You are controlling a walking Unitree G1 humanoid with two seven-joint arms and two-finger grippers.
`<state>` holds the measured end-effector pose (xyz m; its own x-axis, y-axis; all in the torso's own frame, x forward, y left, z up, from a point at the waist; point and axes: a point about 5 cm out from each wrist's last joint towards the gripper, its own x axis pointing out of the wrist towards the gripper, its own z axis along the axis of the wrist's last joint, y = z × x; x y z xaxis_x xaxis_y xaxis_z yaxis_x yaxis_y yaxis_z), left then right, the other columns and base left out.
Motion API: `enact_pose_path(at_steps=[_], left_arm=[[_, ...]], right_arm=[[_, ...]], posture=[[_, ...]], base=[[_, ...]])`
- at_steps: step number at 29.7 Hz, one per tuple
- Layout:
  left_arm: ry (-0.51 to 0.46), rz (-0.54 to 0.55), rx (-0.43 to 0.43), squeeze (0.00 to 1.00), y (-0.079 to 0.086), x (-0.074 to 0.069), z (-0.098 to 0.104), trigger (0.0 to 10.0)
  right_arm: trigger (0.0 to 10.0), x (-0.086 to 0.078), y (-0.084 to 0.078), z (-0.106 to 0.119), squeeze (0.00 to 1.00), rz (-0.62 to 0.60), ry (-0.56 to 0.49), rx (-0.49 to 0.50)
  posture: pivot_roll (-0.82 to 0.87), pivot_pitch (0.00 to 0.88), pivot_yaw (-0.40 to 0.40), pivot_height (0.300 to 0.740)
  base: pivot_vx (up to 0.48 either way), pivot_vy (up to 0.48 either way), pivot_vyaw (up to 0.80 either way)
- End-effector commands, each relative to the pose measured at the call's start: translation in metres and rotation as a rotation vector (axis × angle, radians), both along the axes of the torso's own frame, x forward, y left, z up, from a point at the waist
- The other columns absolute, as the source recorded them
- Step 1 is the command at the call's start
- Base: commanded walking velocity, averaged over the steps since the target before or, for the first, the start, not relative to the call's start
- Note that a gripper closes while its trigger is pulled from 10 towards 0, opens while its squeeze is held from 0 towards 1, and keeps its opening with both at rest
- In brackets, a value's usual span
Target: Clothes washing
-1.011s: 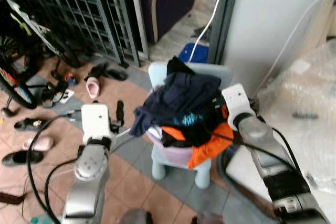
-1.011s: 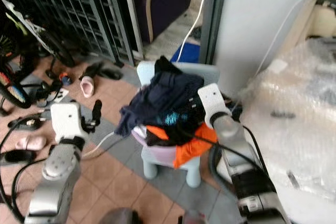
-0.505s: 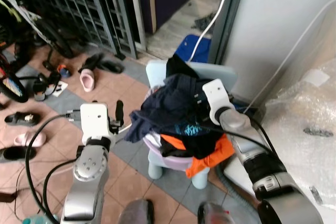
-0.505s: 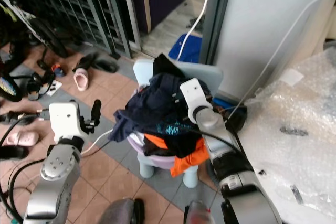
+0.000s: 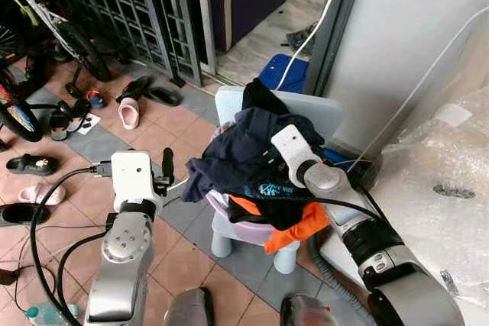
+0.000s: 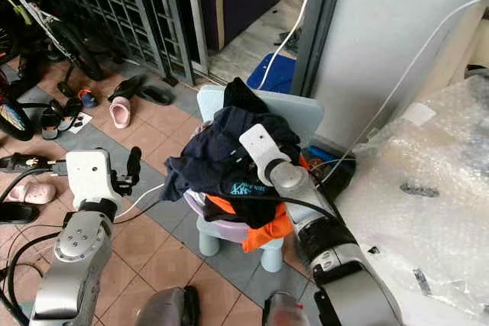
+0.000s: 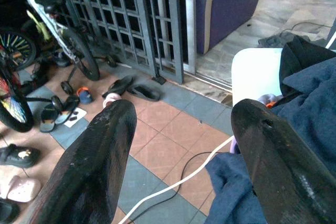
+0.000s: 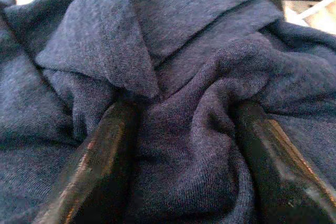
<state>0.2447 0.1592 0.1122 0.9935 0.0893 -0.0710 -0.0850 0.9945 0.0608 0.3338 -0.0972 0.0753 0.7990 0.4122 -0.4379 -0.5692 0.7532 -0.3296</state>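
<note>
The right gripper (image 8: 181, 145) is sunk into the navy garment (image 5: 252, 150) on top of the laundry pile, its two black fingers (image 8: 100, 161) set wide with a ridge of the dark blue knit bunched between them; the fingers press into the fabric on either side, though whether they actually pinch it is hard to judge from so close. From the head camera the right arm reaches in from the lower right, its white wrist housing lying against the top of the heap.

The left gripper (image 7: 184, 145) hangs open in the air to the left of the pile, fingers well apart and holding nothing, with a drooping edge of the navy garment just beside one finger.

The pile of clothes (image 5: 263, 181) sits in a pale lilac basin (image 5: 252, 228) on a small light blue plastic chair (image 5: 321, 112). Under the navy garment lie a black piece with teal print and an orange garment (image 5: 294, 230) that hangs over the basin's front edge.

A white cable (image 7: 173, 182) runs across the tiled floor (image 5: 191, 257) below the left gripper. Further left stand a dark metal gate (image 5: 145, 5), scattered sandals (image 5: 128, 116) and a bicycle (image 7: 31, 51). Bubble wrap (image 5: 443, 181) lies to the right.
</note>
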Motion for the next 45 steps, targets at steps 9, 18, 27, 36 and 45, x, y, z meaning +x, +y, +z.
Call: enact_pose_path(at_steps=[9, 18, 27, 36, 45], left_arm=[[0.02, 0.027, 0.011, 0.0, 0.001, 0.0, -0.003, 10.0], [0.039, 0.058, 0.018, 0.0, 0.002, 0.001, -0.008, 10.0], [0.043, 0.001, 0.019, 0.0, -0.006, 0.004, -0.012, 10.0], [0.019, -0.007, 0.045, 0.0, -0.007, 0.01, -0.009, 10.0], [-0.029, -0.035, 0.057, 0.0, -0.014, 0.019, -0.001, 10.0]], right_arm=[[0.0, -0.021, 0.011, -0.025, 0.0, 0.173, 0.121, -0.055], [0.0, -0.019, 0.009, -0.016, 0.0, 0.14, 0.057, 0.001], [0.0, -0.031, -0.003, -0.025, 0.0, 0.112, 0.09, 0.018], [0.0, -0.038, -0.002, 0.009, 0.0, -0.006, -0.079, 0.248], [0.0, -0.041, -0.006, 0.108, 0.0, -0.095, -0.426, 0.599]], posture=[[0.04, 0.141, 0.002, 0.74], [0.03, 0.122, -0.006, 0.74], [0.0, 0.087, 0.008, 0.74], [0.0, 0.052, 0.04, 0.74], [-0.01, 0.037, 0.059, 0.74]], base=[[0.0, 0.0, 0.0], [0.0, 0.0, 0.0], [0.0, 0.0, 0.0], [0.0, 0.0, 0.0], [0.0, 0.0, 0.0]])
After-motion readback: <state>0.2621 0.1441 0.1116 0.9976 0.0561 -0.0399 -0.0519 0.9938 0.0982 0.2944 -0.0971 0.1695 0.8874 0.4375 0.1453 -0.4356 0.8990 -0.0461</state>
